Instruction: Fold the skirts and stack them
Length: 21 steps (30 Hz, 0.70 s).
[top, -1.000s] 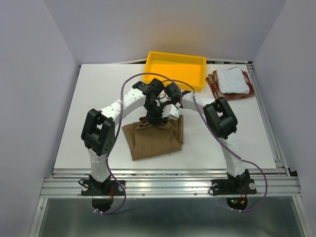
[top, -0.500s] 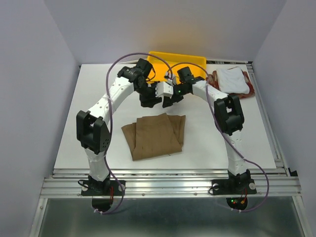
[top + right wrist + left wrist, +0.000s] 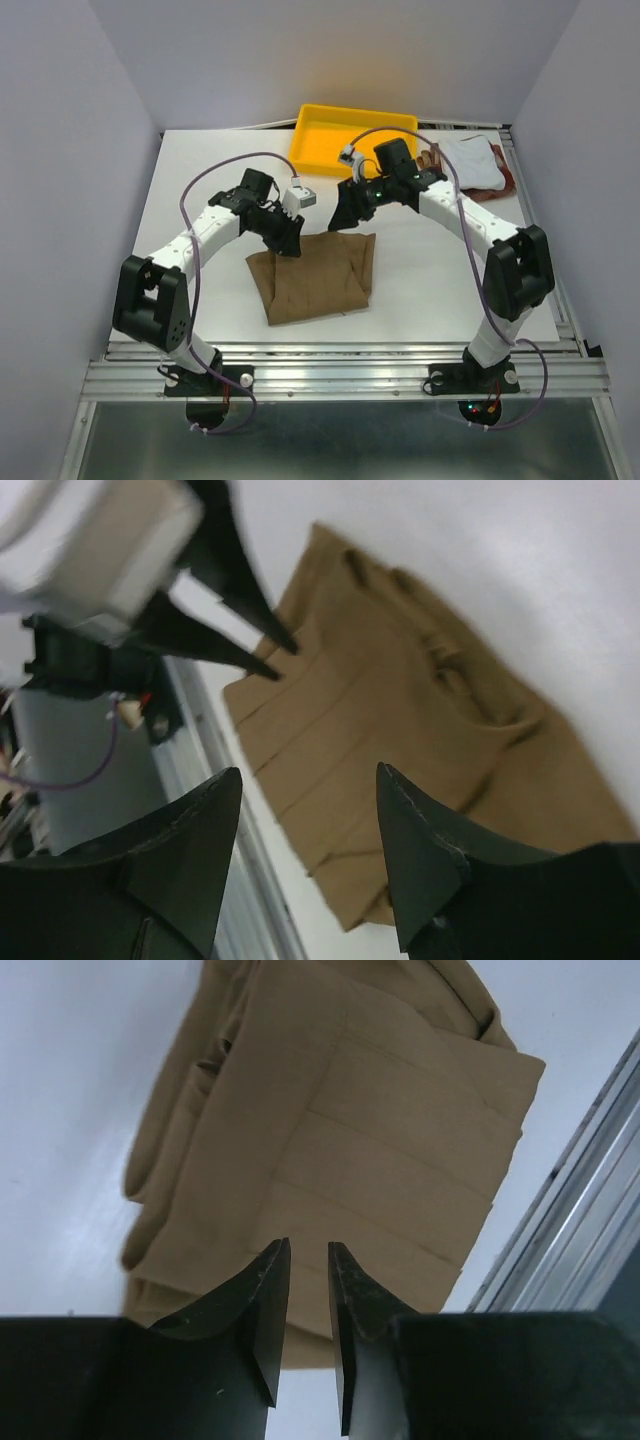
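Left gripper (image 3: 308, 1250): fingers only a narrow slit apart, with nothing between them. It hangs at the far left corner of the tan skirt (image 3: 315, 275); whether it touches the cloth cannot be told.
Right gripper (image 3: 310, 775): fingers spread wide and empty, held over the far edge of the tan skirt, tips pointing down toward it.
Tan skirt: folded into a rough rectangle with its pleats showing on top. It lies flat on the table (image 3: 200, 180), in the near middle between the two arms.
White skirt (image 3: 470, 160): folded, lying on top of the checked skirt (image 3: 432, 170) at the far right corner of the table.
Checked skirt: under the white one, its red-and-beige edges showing around it.
Yellow tray (image 3: 335, 140): at the far middle of the table, just left of the two stacked skirts and well apart from the tan skirt.
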{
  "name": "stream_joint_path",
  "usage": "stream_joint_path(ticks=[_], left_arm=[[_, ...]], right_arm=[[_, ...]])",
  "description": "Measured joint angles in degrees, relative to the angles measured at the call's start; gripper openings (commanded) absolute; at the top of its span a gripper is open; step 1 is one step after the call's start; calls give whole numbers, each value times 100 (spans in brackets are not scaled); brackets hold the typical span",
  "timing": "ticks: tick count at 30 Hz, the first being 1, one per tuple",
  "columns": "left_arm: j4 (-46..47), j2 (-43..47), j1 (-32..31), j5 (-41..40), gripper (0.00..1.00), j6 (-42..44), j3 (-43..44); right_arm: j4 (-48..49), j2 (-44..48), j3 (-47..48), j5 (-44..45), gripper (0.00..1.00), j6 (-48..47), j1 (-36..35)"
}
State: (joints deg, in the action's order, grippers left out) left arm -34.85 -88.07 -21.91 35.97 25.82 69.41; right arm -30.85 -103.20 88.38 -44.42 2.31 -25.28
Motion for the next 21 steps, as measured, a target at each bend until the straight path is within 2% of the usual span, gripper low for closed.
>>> stream_joint_path(ticks=[3,5,8,12,17,21], left_arm=[[514,-109,-2,210,33,-796,-754],[732,-289,9,308,33,-1145,-938],[1174,-876,98,459,33,-1663,-992],[1646,-1617,225,732,32,-2168,-944],[1908,-2430,236,1113,32,-2653,-68],[2212,-3077,26,1115,33,-2876,876]], right_arm=[[286,138,-715,-551,63,297,-516],[476,-85,-1250,-817,63,435,-774],[546,-675,-1792,-848,63,584,-782],[671,-1172,-2002,-1187,63,981,-437],[804,-1187,-1974,-1054,63,1279,247],[920,-1108,-1945,-804,63,1327,789]])
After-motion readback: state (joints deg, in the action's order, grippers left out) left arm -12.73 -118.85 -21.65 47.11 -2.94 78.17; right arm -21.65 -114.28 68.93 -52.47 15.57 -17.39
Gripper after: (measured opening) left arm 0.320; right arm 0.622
